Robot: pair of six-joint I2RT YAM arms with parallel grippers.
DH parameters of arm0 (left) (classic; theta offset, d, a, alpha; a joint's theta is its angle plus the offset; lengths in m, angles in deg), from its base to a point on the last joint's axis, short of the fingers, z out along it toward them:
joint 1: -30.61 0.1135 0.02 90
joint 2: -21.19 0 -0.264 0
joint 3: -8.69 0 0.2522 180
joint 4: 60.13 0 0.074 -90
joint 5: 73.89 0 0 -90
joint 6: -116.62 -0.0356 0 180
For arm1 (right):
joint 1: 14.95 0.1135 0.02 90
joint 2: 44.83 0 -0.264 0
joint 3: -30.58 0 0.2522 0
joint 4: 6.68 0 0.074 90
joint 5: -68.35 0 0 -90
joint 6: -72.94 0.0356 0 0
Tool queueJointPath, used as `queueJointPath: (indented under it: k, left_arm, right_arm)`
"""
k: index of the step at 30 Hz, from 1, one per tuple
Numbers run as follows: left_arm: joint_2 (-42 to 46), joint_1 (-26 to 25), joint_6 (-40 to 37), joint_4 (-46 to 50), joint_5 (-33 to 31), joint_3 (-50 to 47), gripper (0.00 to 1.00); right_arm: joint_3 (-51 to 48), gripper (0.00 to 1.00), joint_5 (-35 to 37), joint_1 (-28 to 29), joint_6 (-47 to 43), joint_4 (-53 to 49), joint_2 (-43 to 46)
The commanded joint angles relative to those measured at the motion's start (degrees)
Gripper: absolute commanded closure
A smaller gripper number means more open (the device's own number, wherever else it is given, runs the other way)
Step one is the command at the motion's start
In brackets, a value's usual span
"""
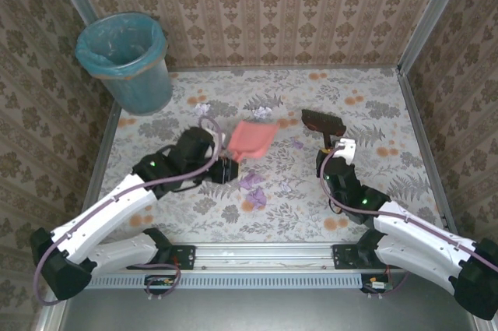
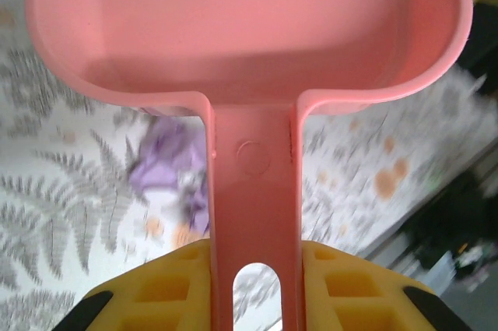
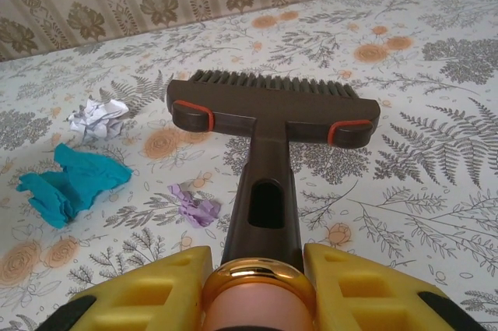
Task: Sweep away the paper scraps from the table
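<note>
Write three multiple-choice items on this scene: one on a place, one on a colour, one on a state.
1. The bin stands at: A the table's far-left corner; B its far-right corner; C between the arm bases.
2. The dustpan is: A green; B pink; C black.
3. The right gripper is: A open, empty; B shut on nothing; C shut on the brush.
Answers: 1 A, top view shows it far left; 2 B, plain at the left wrist; 3 C, fingers clamp its handle.
</note>
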State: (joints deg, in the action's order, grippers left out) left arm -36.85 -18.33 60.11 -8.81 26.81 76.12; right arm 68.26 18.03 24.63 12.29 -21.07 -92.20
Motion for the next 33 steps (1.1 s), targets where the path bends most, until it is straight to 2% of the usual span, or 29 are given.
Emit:
queueJointPath:
  k: [1, 5, 11, 20, 25, 33]
  left_arm:
    - [1.22, -5.66, -2.93, 0.72, -6.24, -2.82, 1.00]
    - [0.47, -13.25, -3.94, 2.10, -9.74, -3.25, 1.00]
    - [-3.64, -19.95, -5.51, 6.10, -11.81, -0.48, 1.00]
    - [-6.05, -22.86, -6.24, 9.35, -9.40, 0.04, 1.00]
    - [-6.45, -24.39, -7.16, 12.17, -7.03, 1.08, 1.00]
    - [-12.53, -25.22, -7.77, 14.76, -6.70, 3.67, 1.00]
  right_arm:
    - [3.81, 1.00, 1.25, -0.82, 1.78, -3.53, 0.52]
    - [7.59, 1.00, -0.79, -1.75, 2.56, -8.63, -0.05]
    - [15.78, 1.00, -6.23, -3.91, 1.97, -19.14, -2.07]
    - [23.53, 1.00, -15.00, -4.68, -0.80, -31.99, -1.54]
    - [27.89, 1.00, -17.27, -4.66, -1.11, -40.23, -1.41]
    - [30.55, 1.00, -23.11, -4.68, -1.36, -44.36, -2.45]
